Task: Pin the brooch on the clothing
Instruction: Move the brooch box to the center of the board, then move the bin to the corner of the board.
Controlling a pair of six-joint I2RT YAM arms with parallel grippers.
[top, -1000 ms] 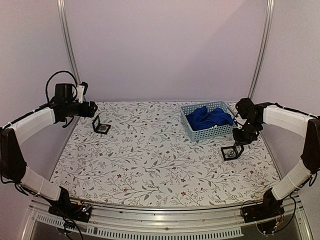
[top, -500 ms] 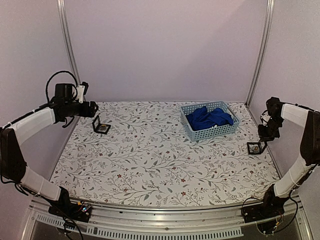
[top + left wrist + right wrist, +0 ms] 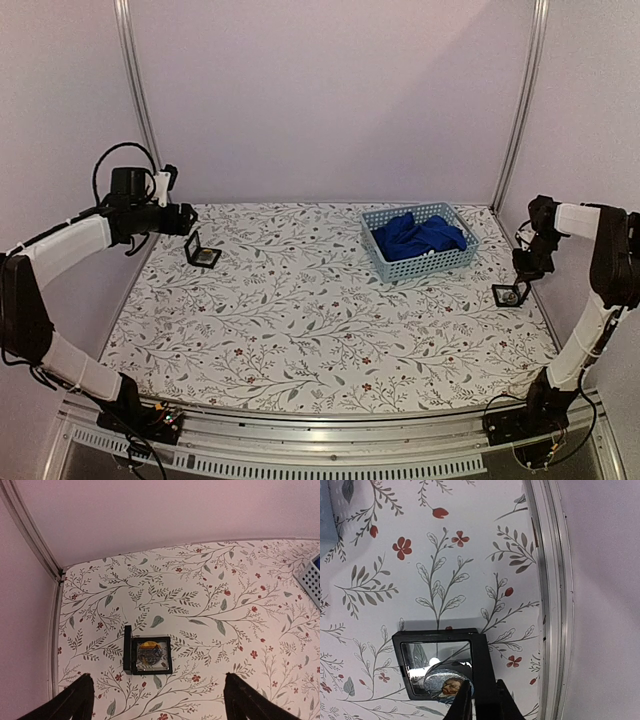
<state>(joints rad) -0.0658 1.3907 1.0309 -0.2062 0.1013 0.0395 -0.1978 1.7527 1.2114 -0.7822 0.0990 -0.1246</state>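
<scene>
The clothing (image 3: 418,234) is a royal-blue bundle crumpled in a light-blue basket (image 3: 400,268) at the back right; its print is hidden. My right gripper (image 3: 524,268) is shut on the side of a small black frame case (image 3: 511,294) at the table's right edge. In the right wrist view its fingers (image 3: 464,704) pinch the case's right bar (image 3: 484,665), and a round brooch (image 3: 445,683) with a portrait shows inside. My left gripper (image 3: 160,707) is open, hovering above a second black case (image 3: 149,655), which also shows in the top view (image 3: 203,255) and holds another brooch.
A metal rail (image 3: 551,580) and the pink side wall run right beside the right gripper. The flowered tablecloth (image 3: 300,310) covers the table. The basket's corner (image 3: 313,578) shows at the right edge of the left wrist view. Frame posts stand at the back corners.
My right arm has swung right, carrying the black case from beside the basket to the table's right edge. The left arm and its case have not moved.
</scene>
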